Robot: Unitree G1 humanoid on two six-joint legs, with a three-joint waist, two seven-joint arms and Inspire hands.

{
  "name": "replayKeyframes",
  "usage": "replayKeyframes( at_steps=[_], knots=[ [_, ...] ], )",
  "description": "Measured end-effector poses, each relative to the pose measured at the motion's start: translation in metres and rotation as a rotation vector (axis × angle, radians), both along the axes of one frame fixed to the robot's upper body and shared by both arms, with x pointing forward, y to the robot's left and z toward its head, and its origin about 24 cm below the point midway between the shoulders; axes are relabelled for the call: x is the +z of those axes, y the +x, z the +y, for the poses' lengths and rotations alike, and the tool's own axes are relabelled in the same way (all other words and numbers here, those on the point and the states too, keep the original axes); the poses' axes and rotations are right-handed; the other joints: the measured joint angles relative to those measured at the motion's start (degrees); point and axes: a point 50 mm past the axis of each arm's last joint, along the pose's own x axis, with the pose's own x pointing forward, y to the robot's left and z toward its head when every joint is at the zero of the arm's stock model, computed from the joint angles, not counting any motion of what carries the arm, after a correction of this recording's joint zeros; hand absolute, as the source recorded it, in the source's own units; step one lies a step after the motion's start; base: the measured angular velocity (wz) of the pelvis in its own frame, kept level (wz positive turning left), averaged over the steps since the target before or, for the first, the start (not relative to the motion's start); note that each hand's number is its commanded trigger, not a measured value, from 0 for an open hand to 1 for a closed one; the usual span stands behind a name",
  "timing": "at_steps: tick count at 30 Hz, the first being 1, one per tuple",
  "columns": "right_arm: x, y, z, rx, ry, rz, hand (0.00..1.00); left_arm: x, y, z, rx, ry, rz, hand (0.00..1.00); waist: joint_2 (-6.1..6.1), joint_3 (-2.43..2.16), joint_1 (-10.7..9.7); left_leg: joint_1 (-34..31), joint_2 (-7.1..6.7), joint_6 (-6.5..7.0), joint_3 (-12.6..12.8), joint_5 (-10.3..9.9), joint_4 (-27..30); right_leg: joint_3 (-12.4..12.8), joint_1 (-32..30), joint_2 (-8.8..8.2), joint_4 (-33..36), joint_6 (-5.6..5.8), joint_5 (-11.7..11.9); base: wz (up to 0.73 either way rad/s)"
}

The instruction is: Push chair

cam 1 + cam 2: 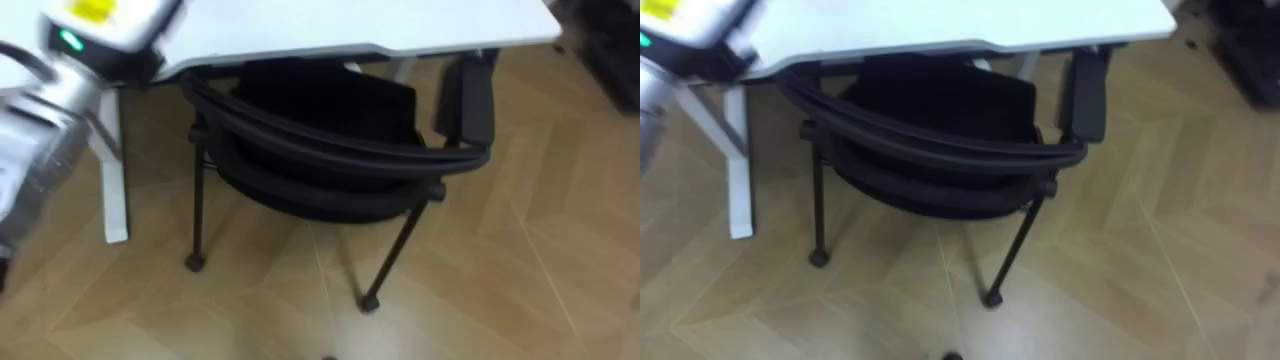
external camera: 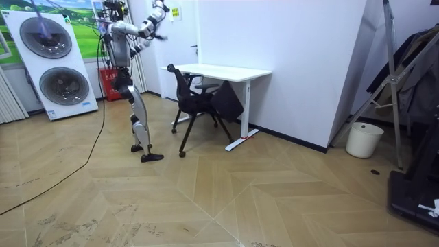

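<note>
A black chair (image 1: 330,150) on thin legs stands in front of me, its curved backrest toward me and its seat partly under the white desk (image 1: 400,25). One armrest (image 1: 477,100) sticks up on the right. In the room view I stand about a step from the chair (image 2: 192,99), facing it, with both arms lifted forward. My left hand (image 2: 160,7) is raised high above the chair, apart from it; its silver forearm (image 1: 50,130) crosses the upper left of the left eye view. My right hand (image 2: 158,36) is raised too, also short of the backrest.
The desk (image 2: 226,71) stands against a white wall, with its white leg (image 1: 115,180) left of the chair. Stacked washing machines (image 2: 51,65) are behind me. A white bucket (image 2: 363,139) and a clothes rack (image 2: 405,89) stand at the room view's right. Wooden floor lies around the chair.
</note>
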Motion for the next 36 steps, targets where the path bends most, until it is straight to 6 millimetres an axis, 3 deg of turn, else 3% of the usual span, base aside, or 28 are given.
replayKeyframes(
  at_steps=[2, 5, 6, 8, 10, 11, 12, 15, 17, 18, 20, 21, 23, 24, 26, 27, 28, 29, 30, 32, 35, 36],
  knots=[
    [0.003, -0.018, -0.012, 0.038, 0.045, -0.077, 0.00, 0.019, -0.028, 0.036, 0.070, -0.131, -0.212, 0.00, 2.72, -1.58, -2.1, 2.7, -0.48, 0.37, 0.6, -0.2, -1.5, 0.3, 1.7, -0.40, 0.4, 0.12, -0.4, -0.10],
    [0.012, -0.045, -0.042, 0.058, 0.155, -0.152, 0.00, 0.016, -0.063, 0.077, 0.172, -0.221, -0.298, 0.00, 4.67, -2.39, -4.6, 7.3, -0.69, 0.54, 2.1, -0.1, -4.2, 0.8, 3.6, -0.65, 1.8, -0.05, -1.9, -0.27],
    [0.012, -0.050, -0.049, 0.055, 0.179, -0.167, 0.00, 0.013, -0.069, 0.084, 0.193, -0.233, -0.299, 0.00, 4.75, -2.36, -5.4, 8.2, -0.67, 0.53, 2.2, -0.1, -4.6, 1.1, 4.1, -0.58, 2.2, -0.05, -2.4, -0.10],
    [0.011, -0.067, -0.073, 0.081, 0.293, -0.246, 0.00, 0.000, -0.092, 0.106, 0.273, -0.294, -0.327, 0.00, 4.63, -1.87, -8.5, 10.2, -0.37, 0.21, 2.9, -0.5, -5.4, 2.5, 4.8, -0.03, 3.6, -0.09, -4.1, -0.14],
    [0.004, -0.079, -0.094, 0.108, 0.400, -0.302, 0.00, -0.013, -0.105, 0.118, 0.312, -0.341, -0.342, 0.00, 4.61, -1.51, -9.7, 10.3, 0.12, -0.14, 3.6, -1.1, -5.2, 3.2, 4.6, 0.53, 4.2, -0.33, -4.4, -0.24],
    [-0.005, -0.087, -0.109, 0.101, 0.465, -0.317, 0.00, -0.023, -0.114, 0.125, 0.334, -0.389, -0.339, 0.00, 4.22, -1.75, -10.1, 10.4, 0.34, -0.30, 4.0, -1.2, -5.3, 3.5, 4.4, 0.82, 4.2, -0.40, -4.5, -0.26],
    [-0.011, -0.090, -0.116, 0.093, 0.499, -0.318, 0.00, -0.031, -0.119, 0.129, 0.352, -0.418, -0.335, 0.00, 4.20, -1.70, -10.3, 10.7, 0.43, -0.36, 4.5, -1.2, -5.4, 3.5, 4.4, 0.89, 4.2, -0.43, -4.5, -0.29],
    [-0.047, -0.104, -0.156, 0.042, 0.706, -0.304, 0.00, -0.076, -0.142, 0.149, 0.434, -0.626, -0.298, 0.00, 4.32, -1.68, -11.3, 11.2, 0.82, -0.40, 5.8, -1.8, -5.4, 4.2, 4.4, 1.47, 4.3, -0.69, -4.4, -0.24],
    [-0.091, -0.128, -0.195, -0.060, 0.928, -0.297, 0.00, -0.107, -0.172, 0.162, 0.540, -0.777, -0.298, 0.00, 4.13, -1.89, -11.3, 11.2, 1.16, -0.51, 6.7, -2.3, -5.6, 5.1, 3.9, 1.98, 4.2, -0.75, -4.4, -0.19],
    [-0.104, -0.137, -0.204, -0.088, 0.989, -0.305, 0.00, -0.117, -0.180, 0.165, 0.570, -0.821, -0.300, 0.00, 4.17, -1.88, -11.2, 11.1, 1.19, -0.51, 6.7, -2.4, -5.6, 5.1, 3.9, 2.02, 4.3, -0.79, -4.5, -0.07],
    [-0.169, -0.176, -0.231, -0.234, 1.246, -0.366, 0.00, -0.156, -0.207, 0.170, 0.686, -1.014, -0.312, 0.00, 4.52, -2.08, -10.4, 11.1, 1.22, -0.42, 7.0, -3.0, -5.6, 5.4, 3.2, 2.10, 5.1, -0.63, -5.3, -0.05],
    [-0.186, -0.185, -0.234, -0.271, 1.307, -0.376, 0.00, -0.165, -0.212, 0.171, 0.711, -1.056, -0.320, 0.00, 4.63, -2.14, -9.8, 11.1, 1.22, -0.40, 7.3, -3.1, -5.6, 5.8, 2.9, 2.19, 5.4, -0.59, -5.5, -0.25],
    [-0.252, -0.220, -0.232, -0.414, 1.535, -0.376, 0.00, -0.203, -0.231, 0.167, 0.831, -1.217, -0.334, 0.00, 5.67, -2.67, -8.1, 11.2, 1.26, -0.31, 8.2, -3.7, -5.5, 6.7, 2.3, 2.36, 6.7, -0.50, -6.3, -0.20],
    [-0.270, -0.230, -0.230, -0.456, 1.591, -0.366, 0.00, -0.213, -0.234, 0.165, 0.853, -1.255, -0.327, 0.00, 5.82, -2.70, -8.0, 11.3, 1.18, -0.30, 8.2, -3.8, -5.5, 6.6, 2.2, 2.26, 7.0, -0.45, -6.6, 0.03],
    [-0.346, -0.267, -0.217, -0.642, 1.882, -0.299, 0.00, -0.255, -0.254, 0.155, 0.972, -1.421, -0.273, 0.00, 6.06, -2.54, -6.9, 11.5, 0.88, -0.26, 8.2, -4.1, -5.5, 6.7, 1.4, 1.93, 9.0, -0.37, -7.9, 0.00],
    [-0.365, -0.279, -0.210, -0.696, 1.955, -0.291, 0.00, -0.266, -0.261, 0.152, 1.008, -1.464, -0.258, 0.00, 5.97, -2.54, -6.8, 11.7, 0.88, -0.31, 8.0, -4.2, -5.5, 6.7, 1.4, 1.92, 9.3, -0.39, -8.2, 0.00],
    [-0.401, -0.299, -0.193, -0.784, 2.105, -0.288, 0.00, -0.290, -0.282, 0.142, 1.103, -1.550, -0.211, 0.00, 6.53, -2.68, -6.8, 11.8, 0.94, -0.37, 7.6, -4.7, -5.5, 6.5, 1.7, 1.87, 9.4, -0.38, -8.7, 0.11],
    [-0.434, -0.323, -0.173, -0.903, 2.242, -0.268, 0.00, -0.316, -0.303, 0.128, 1.201, -1.635, -0.127, 0.00, 6.92, -3.12, -7.0, 12.2, 1.02, -0.41, 7.1, -5.0, -5.3, 6.4, 2.5, 1.79, 9.2, -0.34, -9.1, 0.19],
    [-0.449, -0.334, -0.161, -0.960, 2.306, -0.258, 0.00, -0.328, -0.314, 0.120, 1.246, -1.676, -0.080, 0.00, 7.48, -3.08, -7.2, 12.3, 1.03, -0.40, 6.8, -5.2, -5.1, 6.4, 2.9, 1.71, 9.2, -0.25, -9.3, 0.19],
    [-0.495, -0.360, -0.111, -1.133, 2.509, -0.124, 0.00, -0.367, -0.353, 0.080, 1.394, -1.833, 0.124, 0.00, 8.08, -3.01, -7.6, 12.6, 1.01, -0.22, 6.6, -5.8, -3.9, 6.5, 3.5, 1.28, 9.3, 0.13, -9.8, 0.10],
    [-0.526, -0.367, -0.066, -1.242, 2.658, 0.186, 0.00, -0.396, -0.394, 0.032, 1.533, -1.984, 0.381, 0.00, 8.53, -2.92, -8.0, 13.2, 0.97, 0.27, 7.0, -6.2, -3.9, 6.5, 3.8, 0.89, 9.3, 0.50, -9.7, -0.05],
    [-0.530, -0.367, -0.062, -1.249, 2.674, 0.246, 0.00, -0.400, -0.399, 0.024, 1.554, -2.014, 0.437, 0.00, 8.59, -2.93, -8.1, 13.2, 0.87, 0.16, 7.1, -6.4, -3.9, 6.3, 3.9, 0.95, 9.3, 0.59, -9.6, -0.05]
  ],
)
